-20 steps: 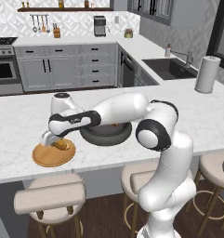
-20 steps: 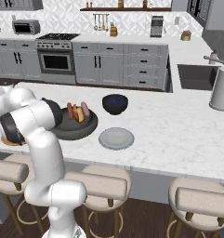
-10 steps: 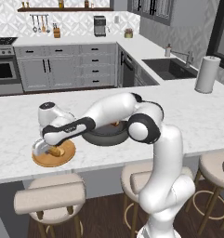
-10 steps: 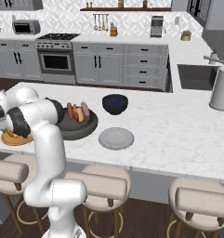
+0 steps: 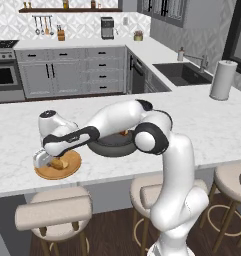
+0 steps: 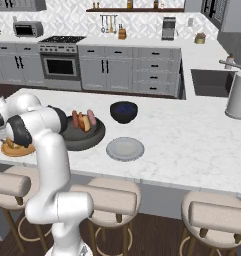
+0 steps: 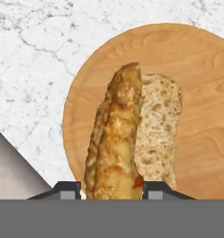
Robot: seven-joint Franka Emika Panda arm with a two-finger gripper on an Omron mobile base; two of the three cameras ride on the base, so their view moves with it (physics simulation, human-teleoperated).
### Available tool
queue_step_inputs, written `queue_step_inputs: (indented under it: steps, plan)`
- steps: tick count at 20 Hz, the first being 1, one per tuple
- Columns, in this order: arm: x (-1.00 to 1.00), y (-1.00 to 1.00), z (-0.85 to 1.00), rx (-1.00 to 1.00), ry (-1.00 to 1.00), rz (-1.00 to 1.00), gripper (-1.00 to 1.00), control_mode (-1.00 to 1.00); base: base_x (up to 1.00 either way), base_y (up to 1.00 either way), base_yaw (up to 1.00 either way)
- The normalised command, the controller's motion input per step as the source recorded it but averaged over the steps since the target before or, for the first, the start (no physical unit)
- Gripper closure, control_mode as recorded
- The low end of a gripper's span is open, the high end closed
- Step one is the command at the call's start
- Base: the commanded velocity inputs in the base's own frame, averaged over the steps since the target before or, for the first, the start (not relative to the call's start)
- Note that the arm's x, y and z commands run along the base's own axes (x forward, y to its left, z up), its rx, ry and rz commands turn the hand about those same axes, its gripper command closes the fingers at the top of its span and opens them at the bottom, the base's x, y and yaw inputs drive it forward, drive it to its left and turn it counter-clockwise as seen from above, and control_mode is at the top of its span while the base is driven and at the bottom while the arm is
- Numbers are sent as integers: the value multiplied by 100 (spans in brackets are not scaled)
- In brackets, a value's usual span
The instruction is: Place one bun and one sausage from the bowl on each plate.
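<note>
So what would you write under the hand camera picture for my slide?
The fingers straddle a golden bun lying on the wooden plate on the marble counter.

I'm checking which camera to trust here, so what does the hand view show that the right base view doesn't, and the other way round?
Hand view alone: the bun's browned crust and cut crumb, lying between the gripper's fingertips. Right base view alone: the dark bowl with sausages and a bun, the grey plate, and the blue bowl. Both: the wooden plate on the marble counter.

Even, bright, shadowless rendered light.
</note>
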Motion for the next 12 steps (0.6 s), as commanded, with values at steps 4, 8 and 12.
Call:
queue_step_inputs:
  steps: [4, 8, 12]
  plan:
    - [1, -8, -1, 0, 0, -2, -100, -100, 0, 0, 0]
    - [0, -38, 39, 0, -7, -6, -100, -100, 0, 0, 0]
    - [0, -100, 82, -1, 0, -16, -100, -100, 0, 0, 0]
